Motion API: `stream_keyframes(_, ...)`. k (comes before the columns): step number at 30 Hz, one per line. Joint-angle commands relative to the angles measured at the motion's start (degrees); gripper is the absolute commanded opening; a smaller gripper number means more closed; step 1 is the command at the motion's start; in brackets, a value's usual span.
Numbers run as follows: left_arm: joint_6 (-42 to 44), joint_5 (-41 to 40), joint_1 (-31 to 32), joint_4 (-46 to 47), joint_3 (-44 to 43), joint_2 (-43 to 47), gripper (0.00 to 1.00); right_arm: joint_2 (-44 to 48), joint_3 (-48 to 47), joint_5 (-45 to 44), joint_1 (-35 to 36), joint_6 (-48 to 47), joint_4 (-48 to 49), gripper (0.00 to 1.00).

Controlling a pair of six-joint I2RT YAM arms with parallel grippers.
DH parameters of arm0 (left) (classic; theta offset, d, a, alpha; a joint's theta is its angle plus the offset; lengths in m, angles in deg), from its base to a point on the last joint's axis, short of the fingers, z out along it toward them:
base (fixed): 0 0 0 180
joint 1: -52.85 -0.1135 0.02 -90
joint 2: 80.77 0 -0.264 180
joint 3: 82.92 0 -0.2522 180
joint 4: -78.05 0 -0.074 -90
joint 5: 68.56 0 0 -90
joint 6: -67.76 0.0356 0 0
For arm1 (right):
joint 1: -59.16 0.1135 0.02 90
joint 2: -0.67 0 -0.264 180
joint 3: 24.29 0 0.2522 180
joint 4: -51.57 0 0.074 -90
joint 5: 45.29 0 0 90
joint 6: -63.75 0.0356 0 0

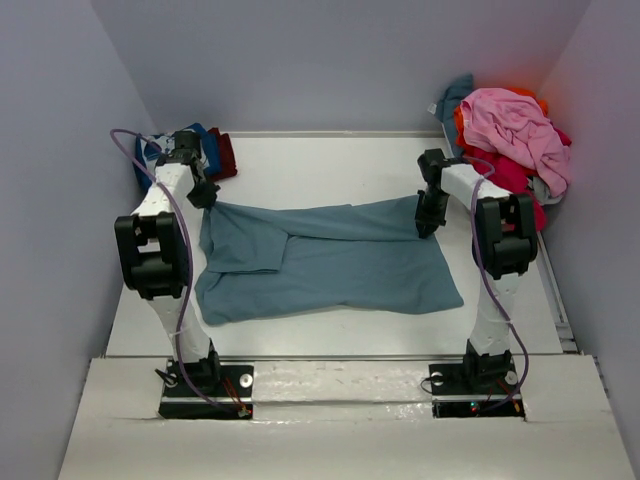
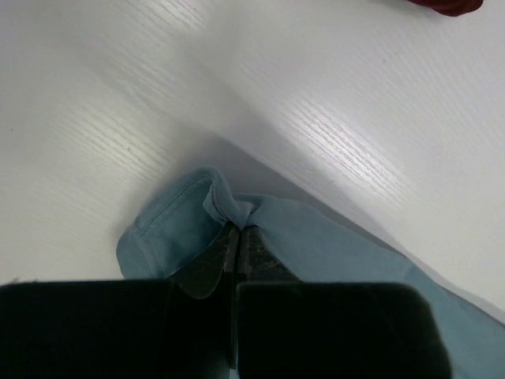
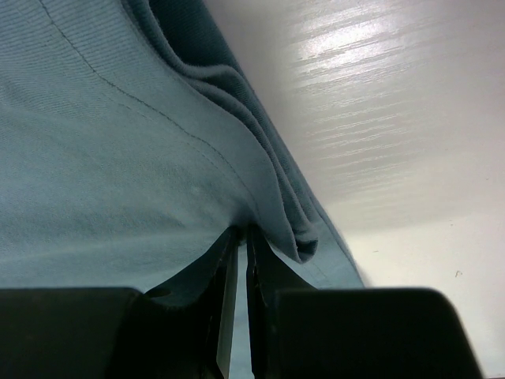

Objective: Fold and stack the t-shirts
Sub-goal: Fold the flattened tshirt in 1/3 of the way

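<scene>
On the white tabletop [image 1: 330, 160], my left gripper [image 1: 203, 195] clamps the far left corner of the slate-blue t-shirt [image 1: 330, 265] and my right gripper the right end of its folded-over layer; I fear thin bites slipping mid-fold.

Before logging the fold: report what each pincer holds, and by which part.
Left pincer pinches the slate-blue t-shirt at its far left corner; right pincer pinches the right end of its folded-over layer.

Bare table [image 1: 330, 160] lies open between the clothes heap [image 1: 510, 140] (far right corner) and folded stack [image 1: 222, 152].
</scene>
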Motion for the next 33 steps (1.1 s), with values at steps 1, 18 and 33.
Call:
stream_keyframes(1, 0.2, -1.1, -1.3, -0.5, -3.3, -0.7, 0.06, -0.5, 2.6, -0.4, -0.3, -0.6, -0.8, 0.15)
stream_keyframes(18, 0.0, -1.1, -2.4, -1.3, 1.9, -0.8, 0.22, -0.6, 2.9, -0.4, -0.3, -0.6, -0.7, 0.15)
stream_keyframes(33, 1.6, -1.2, -2.4, 1.1, 8.0, 6.1, 0.99, -0.2, 3.4, 0.2, -0.3, -0.6, -0.2, 0.15)
